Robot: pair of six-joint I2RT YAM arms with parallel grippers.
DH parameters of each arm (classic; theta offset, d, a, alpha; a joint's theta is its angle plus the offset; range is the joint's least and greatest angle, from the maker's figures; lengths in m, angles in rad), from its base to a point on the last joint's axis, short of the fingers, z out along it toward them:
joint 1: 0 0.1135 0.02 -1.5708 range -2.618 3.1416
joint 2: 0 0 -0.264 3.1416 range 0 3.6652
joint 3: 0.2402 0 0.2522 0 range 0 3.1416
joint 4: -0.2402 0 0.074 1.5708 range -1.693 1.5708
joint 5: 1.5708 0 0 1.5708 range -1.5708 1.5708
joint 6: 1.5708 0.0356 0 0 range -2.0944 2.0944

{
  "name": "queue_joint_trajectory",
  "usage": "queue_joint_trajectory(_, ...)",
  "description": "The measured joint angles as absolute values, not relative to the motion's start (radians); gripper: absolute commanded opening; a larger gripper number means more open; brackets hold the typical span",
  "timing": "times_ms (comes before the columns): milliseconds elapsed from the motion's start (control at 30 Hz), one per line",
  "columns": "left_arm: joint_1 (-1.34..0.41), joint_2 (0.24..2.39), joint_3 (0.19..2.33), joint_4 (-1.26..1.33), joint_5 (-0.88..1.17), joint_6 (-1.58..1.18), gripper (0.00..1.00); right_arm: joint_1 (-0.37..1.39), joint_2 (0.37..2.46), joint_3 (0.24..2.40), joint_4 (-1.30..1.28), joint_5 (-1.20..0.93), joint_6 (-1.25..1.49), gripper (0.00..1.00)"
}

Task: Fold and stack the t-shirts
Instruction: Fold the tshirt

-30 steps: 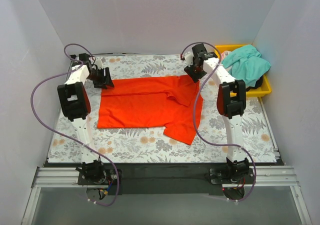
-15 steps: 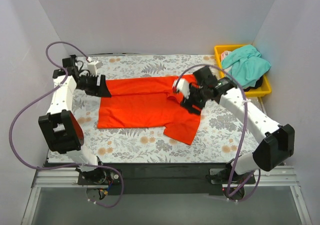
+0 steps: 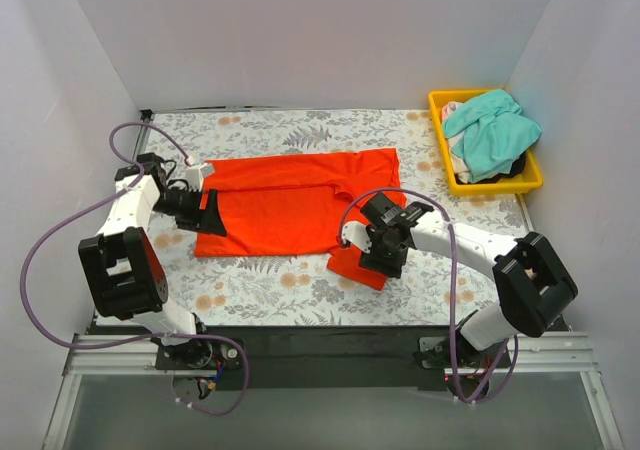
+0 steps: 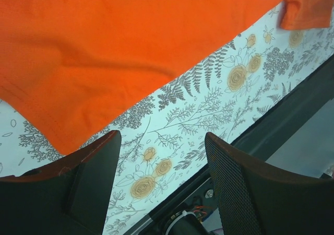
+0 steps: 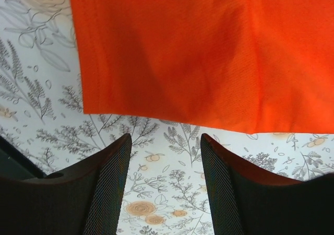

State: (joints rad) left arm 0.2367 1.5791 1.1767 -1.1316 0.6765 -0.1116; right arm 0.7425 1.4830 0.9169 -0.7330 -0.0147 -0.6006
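The orange-red t-shirt [image 3: 290,205] lies spread flat on the floral table, one part folded over, a flap reaching toward the near edge. The teal-green t-shirt [image 3: 492,130] lies bunched in the yellow bin [image 3: 533,180] at the back right. My left gripper [image 3: 212,216] is open and empty at the shirt's left edge; the left wrist view shows the shirt's corner [image 4: 62,136] just beyond the jaws. My right gripper [image 3: 375,260] is open and empty over the shirt's near-right flap; the right wrist view shows the flap's hem [image 5: 172,112] just ahead of the fingers.
The floral tablecloth [image 3: 270,285] covers the table. A dark rail [image 3: 330,350] runs along the near edge by the arm bases. White walls close in the left, back and right. Purple cables loop from both arms.
Both arms have swung from the back of the table toward the near side. The left gripper now sits at the shirt's left edge, the right at its near-right flap. The shirt's top-right part now lies flatter.
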Motion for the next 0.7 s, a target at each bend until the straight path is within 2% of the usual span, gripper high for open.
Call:
queue_joint_trajectory(300,0.237,1.579,1.177,-1.091,0.641,-0.135,0.64,0.801,1.527,0.900,-0.625,0.050,-0.552,0.62)
queue_joint_trajectory(367,0.237,1.579,1.177,-1.087,0.639,-0.138,0.64,0.810,1.535,0.879,-0.614,0.057,-0.548,0.59)
queue_joint_trajectory(433,0.237,1.579,1.176,-1.083,0.636,-0.141,0.64,0.815,1.549,0.868,-0.604,0.068,-0.543,0.48)
queue_joint_trajectory(500,0.237,1.579,1.175,-1.076,0.633,-0.141,0.63,0.820,1.552,0.867,-0.596,0.082,-0.534,0.32)
queue_joint_trajectory(533,0.237,1.579,1.172,-1.071,0.629,-0.139,0.63,0.820,1.555,0.867,-0.592,0.088,-0.532,0.06)
queue_joint_trajectory(567,0.237,1.579,1.169,-1.069,0.625,-0.137,0.62,0.822,1.557,0.865,-0.585,0.094,-0.531,0.01)
queue_joint_trajectory(700,0.237,1.579,1.166,-1.073,0.608,-0.086,0.59,0.820,1.555,0.860,-0.572,0.105,-0.519,0.01)
